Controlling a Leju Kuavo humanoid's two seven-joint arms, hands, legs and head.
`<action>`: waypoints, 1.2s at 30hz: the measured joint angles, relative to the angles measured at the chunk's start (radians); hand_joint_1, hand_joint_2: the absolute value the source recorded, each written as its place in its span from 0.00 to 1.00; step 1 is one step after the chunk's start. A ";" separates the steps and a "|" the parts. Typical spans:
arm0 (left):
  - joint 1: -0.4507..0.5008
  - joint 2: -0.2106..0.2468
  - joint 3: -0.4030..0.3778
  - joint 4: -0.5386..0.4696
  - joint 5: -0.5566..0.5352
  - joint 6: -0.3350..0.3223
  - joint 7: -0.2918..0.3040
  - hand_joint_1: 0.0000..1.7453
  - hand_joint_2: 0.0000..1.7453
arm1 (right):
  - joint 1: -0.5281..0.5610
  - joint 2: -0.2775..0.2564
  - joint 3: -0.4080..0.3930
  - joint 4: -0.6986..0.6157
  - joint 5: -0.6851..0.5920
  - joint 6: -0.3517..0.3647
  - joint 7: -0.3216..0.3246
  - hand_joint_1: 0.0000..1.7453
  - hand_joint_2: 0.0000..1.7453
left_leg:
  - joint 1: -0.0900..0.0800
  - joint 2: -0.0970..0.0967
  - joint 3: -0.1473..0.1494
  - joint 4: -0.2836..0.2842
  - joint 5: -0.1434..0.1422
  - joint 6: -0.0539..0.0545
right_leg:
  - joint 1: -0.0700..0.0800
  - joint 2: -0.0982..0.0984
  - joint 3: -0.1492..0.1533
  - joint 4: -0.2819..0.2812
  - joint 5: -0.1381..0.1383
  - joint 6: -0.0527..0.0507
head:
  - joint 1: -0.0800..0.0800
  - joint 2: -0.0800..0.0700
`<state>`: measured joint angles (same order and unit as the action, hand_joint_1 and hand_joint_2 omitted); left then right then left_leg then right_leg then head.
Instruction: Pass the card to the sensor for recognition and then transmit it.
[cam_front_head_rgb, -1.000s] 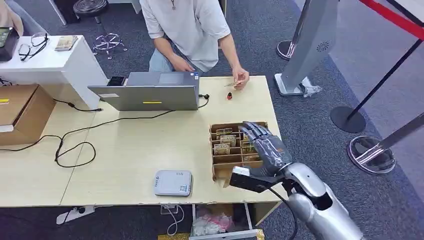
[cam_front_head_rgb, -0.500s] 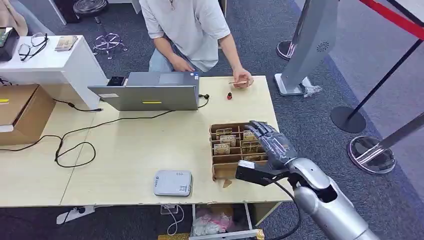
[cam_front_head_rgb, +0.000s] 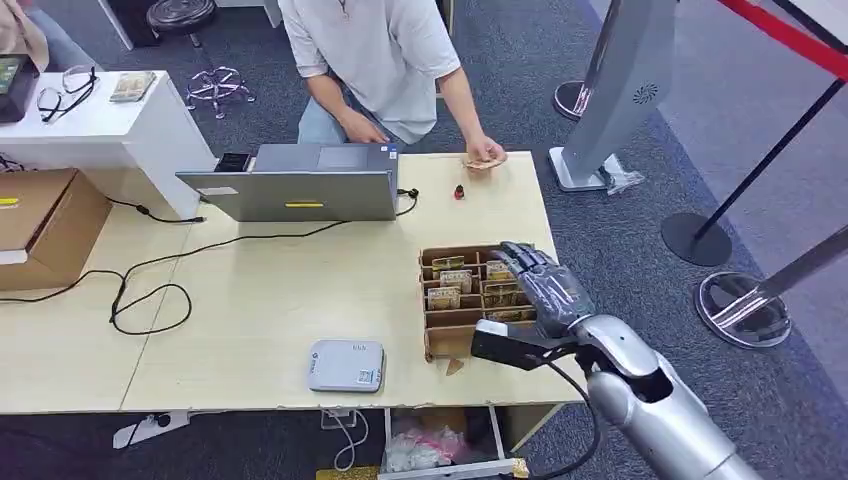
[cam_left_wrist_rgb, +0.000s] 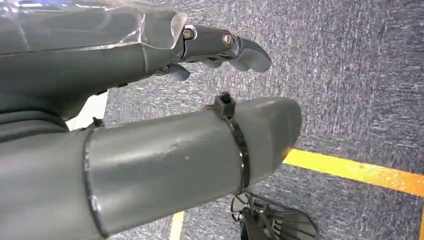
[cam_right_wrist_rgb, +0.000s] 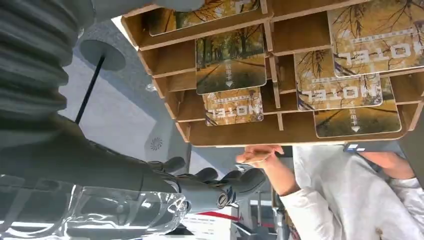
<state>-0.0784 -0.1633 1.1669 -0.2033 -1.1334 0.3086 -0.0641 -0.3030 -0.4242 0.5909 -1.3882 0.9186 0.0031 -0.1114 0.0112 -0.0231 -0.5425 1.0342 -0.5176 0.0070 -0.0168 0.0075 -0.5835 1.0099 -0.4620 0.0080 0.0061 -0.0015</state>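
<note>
Head view: we are hovering our right hand (cam_front_head_rgb: 540, 285), fingers apart and holding nothing, over the card box (cam_front_head_rgb: 437, 342); cards (cam_right_wrist_rgb: 231, 59) are sitting slotted, sensor (cam_front_head_rgb: 346, 365) is waiting.

Looks like a mock hotel front desk set up in some office or demo hall. There's a light wooden table (cam_front_head_rgb: 260, 300) with a laptop (cam_front_head_rgb: 300, 190) and a person (cam_front_head_rgb: 375, 60) sitting behind it, a small grey card reader (cam_front_head_rgb: 346, 365), and a cardboard rack (cam_front_head_rgb: 450, 340) full of key cards (cam_right_wrist_rgb: 231, 59) printed with "HOTEL". Grey-blue carpet (cam_front_head_rgb: 620, 250) all around, plus queue posts (cam_front_head_rgb: 697, 238) with a red belt (cam_front_head_rgb: 790, 35) like you'd see at a check-in line. A white side counter (cam_front_head_rgb: 100, 125), a brown box (cam_front_head_rgb: 45, 225) and loose cables (cam_front_head_rgb: 150, 290) give it that testing-space feel.
</note>
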 joint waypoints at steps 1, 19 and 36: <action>0.000 0.000 0.000 0.000 0.000 0.000 0.000 0.00 0.00 | -0.003 0.000 0.002 0.003 0.000 0.000 -0.001 0.15 1.00 | 0.000 0.000 0.000 0.000 0.000 0.000 | 0.000 0.000 0.000 0.000 0.000 0.000 | 0.000 0.000; 0.000 -0.001 0.000 0.000 0.003 0.003 0.006 0.00 0.00 | -0.035 0.000 0.036 0.035 0.000 0.002 -0.011 0.44 1.00 | 0.000 0.000 0.000 0.000 0.000 0.000 | 0.000 -0.001 0.000 0.000 0.000 0.000 | 0.000 0.000; 0.000 -0.001 0.000 0.000 -0.006 -0.003 0.006 0.00 0.00 | -0.035 0.000 0.057 0.046 -0.012 0.016 0.002 0.49 1.00 | 0.000 0.000 0.000 0.000 0.000 0.000 | 0.000 -0.001 0.000 0.000 0.000 0.000 | 0.000 0.000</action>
<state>-0.0786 -0.1644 1.1669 -0.2037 -1.1398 0.3056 -0.0580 -0.3384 -0.4242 0.6477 -1.3424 0.9064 0.0187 -0.1095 0.0112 -0.0235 -0.5427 1.0342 -0.5176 0.0070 -0.0168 0.0070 -0.5835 1.0099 -0.4621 0.0080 0.0061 -0.0015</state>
